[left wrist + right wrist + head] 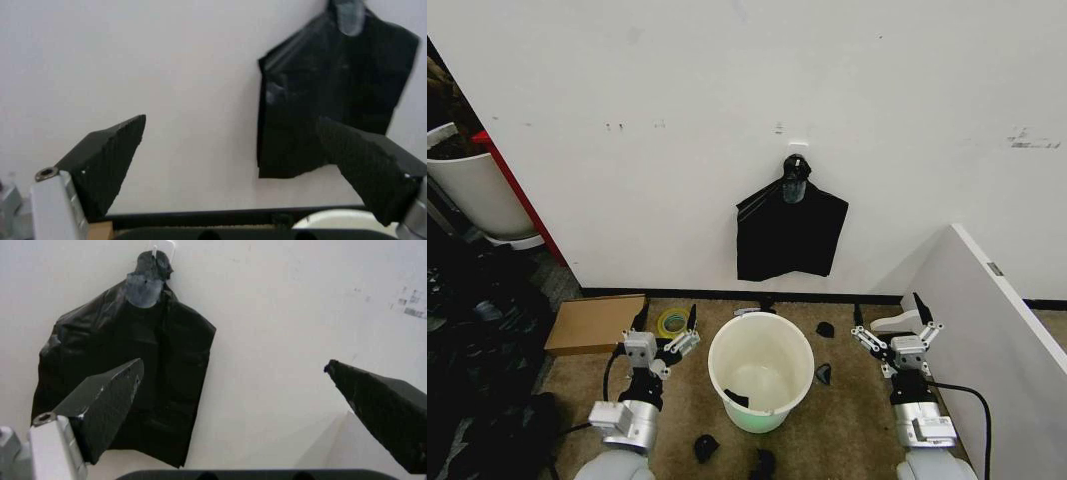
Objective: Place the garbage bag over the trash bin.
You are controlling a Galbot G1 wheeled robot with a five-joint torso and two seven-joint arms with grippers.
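Note:
The trash bin [779,350], a round cream-white bucket with a greenish base, stands on the carpet between my two arms; its rim [333,220] shows low in the left wrist view. A small black scrap lies inside it. The garbage bag, a flat black bundle [789,238] with a knotted top, hangs from a wall hook behind the bin, seen again as the bundle [333,95] and the bundle [127,370]. My left gripper [667,318] [230,122] is open, left of the bin. My right gripper [888,310] [232,365] is open on the other side.
A cardboard box [595,323] and tape rolls [672,322] lie at the left. Black scraps [705,447] dot the carpet around the bin. A white panel [987,310] walls off the right. A larger off-white tub [477,190] and dark clutter [477,320] sit far left.

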